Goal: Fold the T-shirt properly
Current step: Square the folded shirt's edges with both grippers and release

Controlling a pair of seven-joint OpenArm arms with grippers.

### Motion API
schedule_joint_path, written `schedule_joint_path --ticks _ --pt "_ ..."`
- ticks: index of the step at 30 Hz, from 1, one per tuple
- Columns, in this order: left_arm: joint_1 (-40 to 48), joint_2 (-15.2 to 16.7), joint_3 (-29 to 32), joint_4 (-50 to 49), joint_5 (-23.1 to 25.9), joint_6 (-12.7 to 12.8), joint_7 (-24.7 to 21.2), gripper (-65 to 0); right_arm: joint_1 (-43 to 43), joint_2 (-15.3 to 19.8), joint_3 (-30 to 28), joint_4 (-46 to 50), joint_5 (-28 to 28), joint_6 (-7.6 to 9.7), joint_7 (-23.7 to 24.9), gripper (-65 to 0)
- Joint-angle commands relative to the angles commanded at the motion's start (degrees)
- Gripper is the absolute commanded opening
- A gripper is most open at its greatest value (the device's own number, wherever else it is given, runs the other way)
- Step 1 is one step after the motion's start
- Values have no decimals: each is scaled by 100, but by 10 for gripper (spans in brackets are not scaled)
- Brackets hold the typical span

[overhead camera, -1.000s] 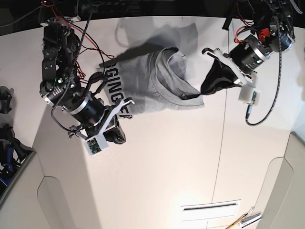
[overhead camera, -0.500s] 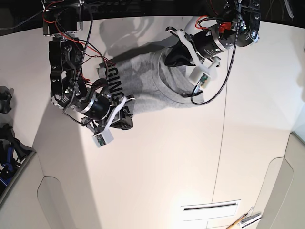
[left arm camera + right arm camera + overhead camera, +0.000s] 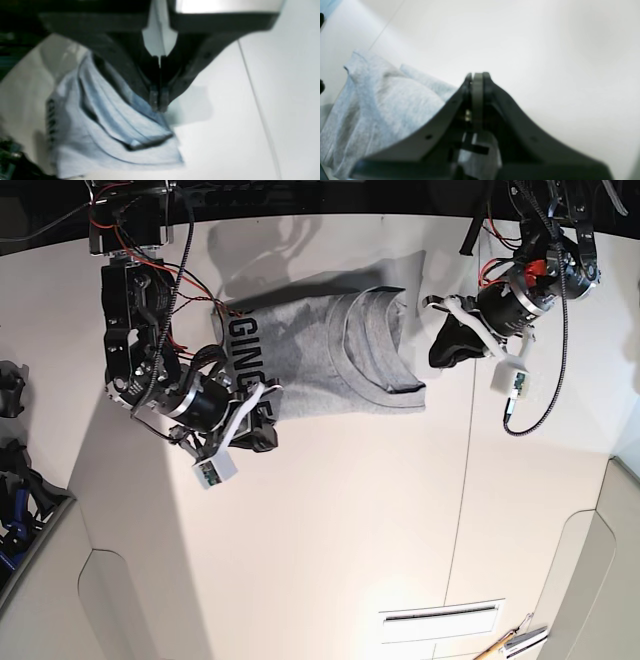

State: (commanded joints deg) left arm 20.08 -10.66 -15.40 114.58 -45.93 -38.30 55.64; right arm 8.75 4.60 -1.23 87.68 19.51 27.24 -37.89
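Observation:
The heather-grey T-shirt [image 3: 330, 365] lies crumpled at the back of the white table, with black lettering [image 3: 243, 352] showing on its left part and folds on its right. My left gripper [image 3: 437, 352] is shut just right of the shirt's right edge. In the left wrist view its tips [image 3: 158, 107] hang over the shirt's [image 3: 112, 125] edge with no cloth seen between them. My right gripper [image 3: 260, 430] sits at the shirt's near left edge. In the right wrist view it [image 3: 475, 75] is shut, and grey cloth [image 3: 382, 100] runs up to the jaws.
A seam [image 3: 465, 480] runs down the table right of the middle. A slot [image 3: 440, 618] and pencils [image 3: 510, 642] lie at the near right. Dark gear [image 3: 12, 480] stands off the left edge. The table's back edge is just behind the shirt.
My left gripper swung left over the shirt, then came back right and now stands off its right edge. The shirt's right part lies flatter. My right gripper stays at the left hem.

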Motion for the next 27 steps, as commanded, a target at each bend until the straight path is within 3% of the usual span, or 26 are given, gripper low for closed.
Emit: schedule_joint_path --ticks 8,13,18,24,27 --pt "496 2 72 573 -448 -149 101 -650 24 -2 0 0 -72 -4 109 -650" --pt "551 2 614 435 -439 -140 111 -650 28 -2 0 -4 -302 -7 168 -650" --pt "544 2 1180 -22 -87 -140 7 -650 24 -2 0 -4 -299 -7 164 -650" --pt "13 0 1244 -903 424 -133 -149 -650 -24 2 0 -7 -313 -4 98 -650" --pt "-350 0 1244 -1189 704 70 -232 -650 -160 2 0 -7 -328 -4 59 -650"
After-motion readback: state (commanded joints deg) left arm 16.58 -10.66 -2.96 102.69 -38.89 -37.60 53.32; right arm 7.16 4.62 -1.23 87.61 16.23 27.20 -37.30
